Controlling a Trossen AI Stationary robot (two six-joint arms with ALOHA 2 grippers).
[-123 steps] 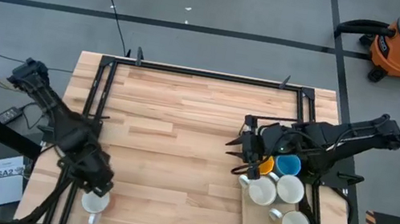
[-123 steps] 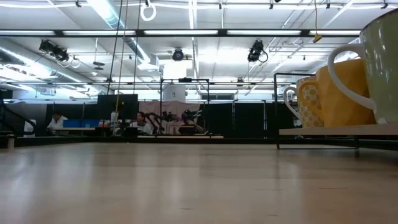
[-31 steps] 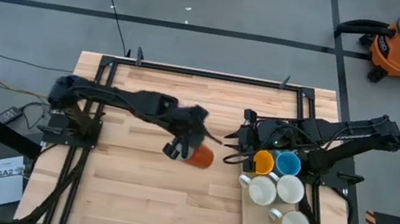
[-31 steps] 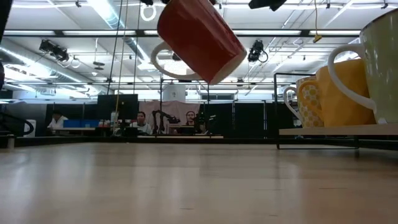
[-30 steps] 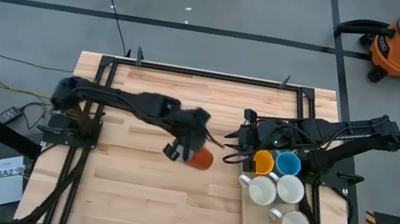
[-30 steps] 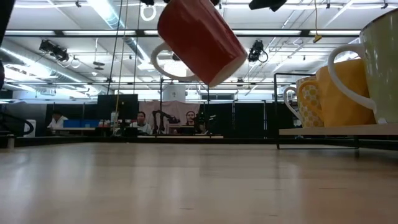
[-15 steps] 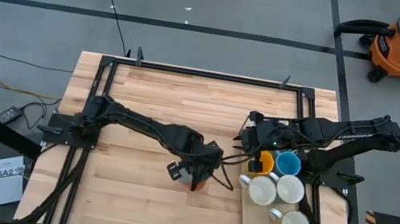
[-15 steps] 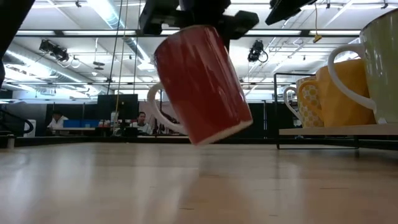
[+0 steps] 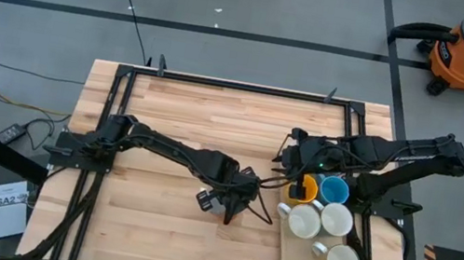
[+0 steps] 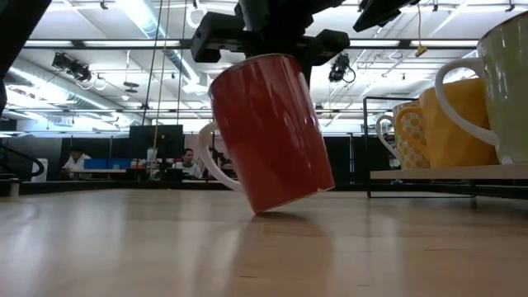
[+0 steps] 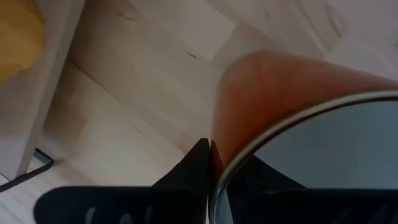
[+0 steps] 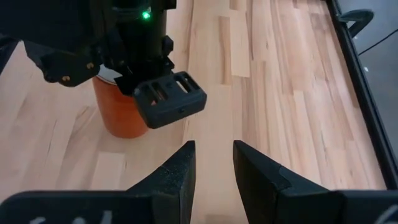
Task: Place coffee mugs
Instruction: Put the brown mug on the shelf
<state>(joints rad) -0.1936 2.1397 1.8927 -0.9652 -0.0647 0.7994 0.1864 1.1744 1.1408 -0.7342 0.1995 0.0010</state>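
Left gripper (image 9: 228, 207) clamped red mug (image 10: 268, 132) by rim, tilted, one base edge on table (image 9: 160, 222), likely for setdown; right gripper (image 12: 211, 163) parted, empty, waiting above yellow mug (image 9: 302, 191)

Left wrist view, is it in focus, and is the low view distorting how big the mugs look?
Left wrist view: the red mug fills the right of the frame and is soft and blurred, its rim just beside the left claw. Low view: the cream mug and yellow mug at the right edge loom large and are cropped; ceiling lights glare behind them.
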